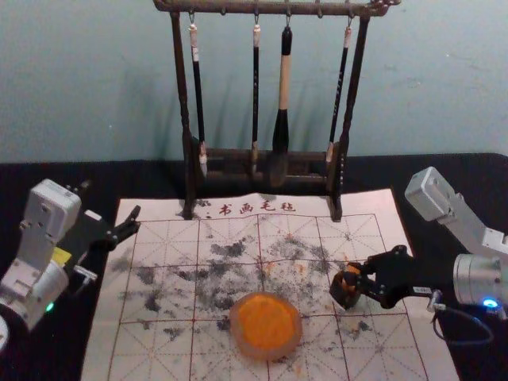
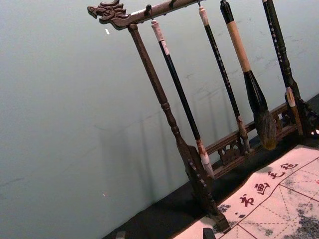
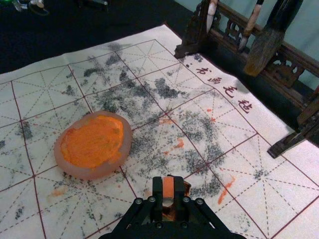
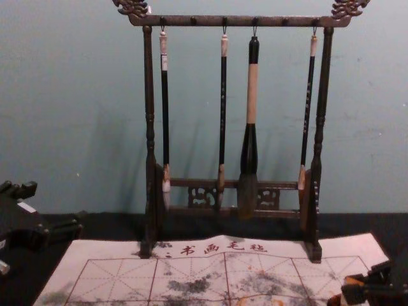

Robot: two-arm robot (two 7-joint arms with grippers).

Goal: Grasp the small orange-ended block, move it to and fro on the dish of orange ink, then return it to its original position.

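Note:
My right gripper (image 1: pixel 359 282) is over the right part of the mat, shut on the small orange-ended block (image 1: pixel 345 287). In the right wrist view the block (image 3: pixel 168 189) shows its orange face between the fingertips of that gripper (image 3: pixel 169 191). The chest view has the block (image 4: pixel 352 292) at the lower right with the right gripper (image 4: pixel 364 290). The round dish of orange ink (image 1: pixel 266 325) lies left of the block, apart from it. My left gripper (image 1: pixel 111 248) stays parked at the mat's left edge, open; its fingertips (image 2: pixel 164 234) are far apart in its wrist view.
A dark wooden rack (image 1: pixel 190 119) with several hanging brushes stands at the mat's back edge. The ink-stained, gridded mat (image 1: pixel 163 349) lies on a black table (image 1: pixel 48 178), with a pale wall behind.

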